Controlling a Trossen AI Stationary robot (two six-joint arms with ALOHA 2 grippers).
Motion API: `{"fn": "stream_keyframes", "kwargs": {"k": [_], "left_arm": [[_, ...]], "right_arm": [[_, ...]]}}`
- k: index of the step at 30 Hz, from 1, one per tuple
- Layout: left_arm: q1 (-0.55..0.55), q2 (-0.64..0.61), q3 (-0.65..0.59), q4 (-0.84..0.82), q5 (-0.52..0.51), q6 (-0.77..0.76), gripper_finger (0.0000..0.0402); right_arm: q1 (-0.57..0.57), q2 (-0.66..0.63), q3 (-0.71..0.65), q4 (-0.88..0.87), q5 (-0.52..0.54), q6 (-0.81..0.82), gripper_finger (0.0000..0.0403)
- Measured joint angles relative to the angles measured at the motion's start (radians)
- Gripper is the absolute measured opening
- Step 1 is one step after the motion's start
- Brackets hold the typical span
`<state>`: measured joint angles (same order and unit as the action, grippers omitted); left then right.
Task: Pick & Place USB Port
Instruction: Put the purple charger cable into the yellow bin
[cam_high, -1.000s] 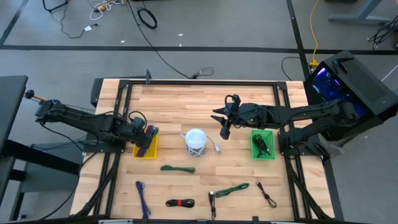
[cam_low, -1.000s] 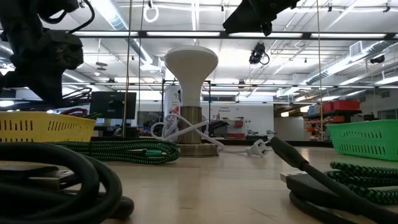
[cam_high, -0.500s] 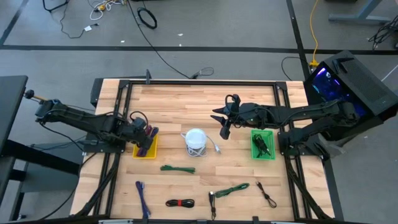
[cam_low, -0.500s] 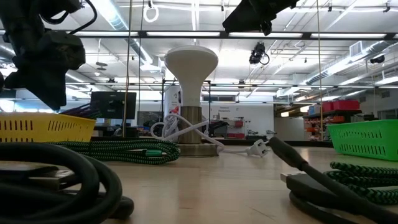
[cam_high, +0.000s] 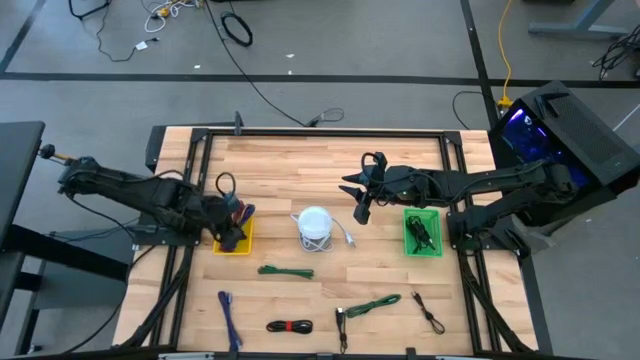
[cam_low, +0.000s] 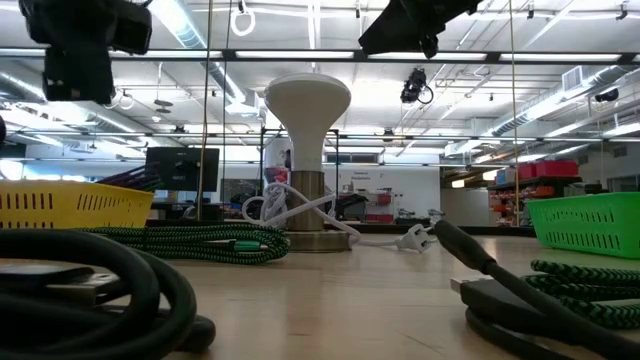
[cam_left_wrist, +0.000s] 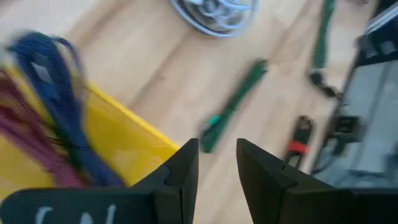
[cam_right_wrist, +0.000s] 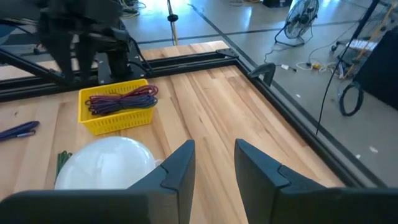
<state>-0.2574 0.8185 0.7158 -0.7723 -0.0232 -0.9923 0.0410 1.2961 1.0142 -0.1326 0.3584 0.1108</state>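
My left gripper (cam_high: 232, 232) hovers over the near right corner of the yellow basket (cam_high: 240, 246), narrowly open and holding nothing (cam_left_wrist: 217, 165). Blue and red cables (cam_left_wrist: 56, 124) lie in that basket. My right gripper (cam_high: 361, 208) waits in the air right of the white dome-topped stand (cam_high: 315, 222), also narrowly open and holding nothing (cam_right_wrist: 214, 162). The stand sits on its base at the table's middle, and its white cord and plug (cam_high: 347, 238) lie beside it. A green braided cable (cam_high: 285, 271) lies on the wood near the yellow basket.
A green basket (cam_high: 422, 232) at the right holds a black cable. Near the table's near edge lie a blue cable (cam_high: 228, 315), a red-and-black one (cam_high: 290, 326), a green one (cam_high: 370, 305) and a black one (cam_high: 430, 312). Bare wood fills the far half.
My left gripper has dipped at the yellow basket, then risen well above it and shifted slightly toward the table's near edge. It has let go of the blue cable, which now lies lower in the basket. My right arm has kept still.
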Motion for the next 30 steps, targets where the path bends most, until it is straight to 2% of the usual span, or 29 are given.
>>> {"fn": "stream_keyframes", "kwargs": {"k": [5, 11, 18, 21, 23, 27, 30], "left_arm": [[-0.148, 0.038, -0.004, 0.029, -0.016, -0.243, 0.0113], [-0.413, 0.188, -0.004, 0.038, -0.129, -0.603, 0.0112], [-0.645, 0.407, -0.004, 0.243, -0.266, -0.988, 0.0112], [-0.699, 0.498, -0.004, 0.343, -0.292, -1.114, 0.0112], [-0.721, 0.552, -0.004, 0.394, -0.27, -1.175, 0.0112], [-0.729, 0.607, 0.001, 0.4, -0.185, -1.261, 0.0112], [-0.729, 0.622, 0.04, 0.397, -0.177, -1.29, 0.0112]], "right_arm": [[0.0, 0.0, 0.0, -0.01, 0.0, 0.036, 0.0111], [-0.001, 0.0, 0.0, -0.002, 0.0, 0.028, 0.0111], [-0.001, 0.0, 0.0, -0.001, 0.0, 0.009, 0.0111], [-0.001, 0.0, 0.0, -0.001, -0.002, 0.001, 0.0111], [-0.001, 0.0, 0.0, -0.001, -0.002, 0.001, 0.0111], [-0.001, 0.0, 0.0, -0.003, -0.011, -0.014, 0.0111], [-0.001, 0.0, 0.0, -0.011, -0.021, -0.016, 0.0111]]}}
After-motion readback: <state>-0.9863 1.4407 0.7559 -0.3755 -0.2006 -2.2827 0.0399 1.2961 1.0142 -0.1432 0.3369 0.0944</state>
